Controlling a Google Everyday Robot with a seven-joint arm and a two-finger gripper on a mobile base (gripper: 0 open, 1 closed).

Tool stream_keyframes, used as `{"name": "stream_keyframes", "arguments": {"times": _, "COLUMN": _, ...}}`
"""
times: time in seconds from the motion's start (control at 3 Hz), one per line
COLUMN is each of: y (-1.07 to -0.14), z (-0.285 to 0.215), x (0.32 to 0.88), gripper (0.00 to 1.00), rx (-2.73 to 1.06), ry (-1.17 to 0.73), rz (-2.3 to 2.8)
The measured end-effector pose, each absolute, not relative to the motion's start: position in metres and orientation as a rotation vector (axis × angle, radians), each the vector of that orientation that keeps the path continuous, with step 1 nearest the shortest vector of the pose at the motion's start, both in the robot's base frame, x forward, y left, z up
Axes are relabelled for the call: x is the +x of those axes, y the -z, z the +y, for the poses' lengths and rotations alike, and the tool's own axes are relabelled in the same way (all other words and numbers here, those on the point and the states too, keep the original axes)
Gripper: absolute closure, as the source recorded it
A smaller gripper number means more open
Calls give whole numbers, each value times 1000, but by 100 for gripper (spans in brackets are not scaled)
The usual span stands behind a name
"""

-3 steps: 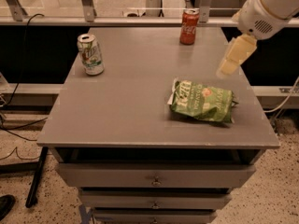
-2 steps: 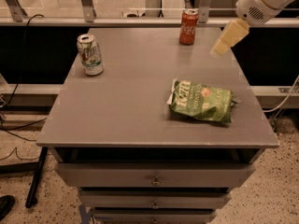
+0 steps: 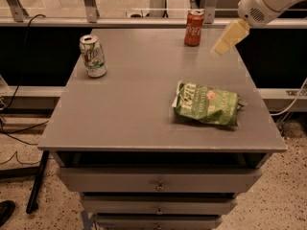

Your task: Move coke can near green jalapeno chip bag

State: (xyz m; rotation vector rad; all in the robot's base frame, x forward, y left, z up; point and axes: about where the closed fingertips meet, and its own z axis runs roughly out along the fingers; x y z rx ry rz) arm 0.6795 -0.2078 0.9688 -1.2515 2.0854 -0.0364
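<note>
Grey, flat-topped drawer cabinet (image 3: pixel 129 104) on a speckled floor, with a metal rail running behind its far edge, serves as the work surface. At far left stands an upright white-and-green soda can (image 3: pixel 92 55), not part of the task. Toward the far right edge stands the small red-brown coke can (image 3: pixel 194 28) with white script and a silver top, upright and well apart from everything else on the top. Nearer the front, right of centre, lies the crinkled flat green jalapeno chip bag (image 3: pixel 208 104) with white lettering, its long side across the table. The cream-coloured two-finger gripper (image 3: pixel 221 44) on the white arm hangs in the air just right of the coke can and beyond the bag, angled down and to the left, touching nothing; whether it is spread or closed cannot be told from this view. The can is judged light, rigid and smooth-walled, hence liable to tip or slip; a grasp across the mid-body from the side, squarely on the cylinder, appears safest, followed by a short carry toward the bag.
</note>
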Motion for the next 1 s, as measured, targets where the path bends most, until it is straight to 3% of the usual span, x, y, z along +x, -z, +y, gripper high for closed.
{"name": "stream_keyframes", "arguments": {"times": 1.0, "y": -922, "z": -177, "x": 799, "gripper": 0, "rx": -882, "ry": -145, "rz": 1997}}
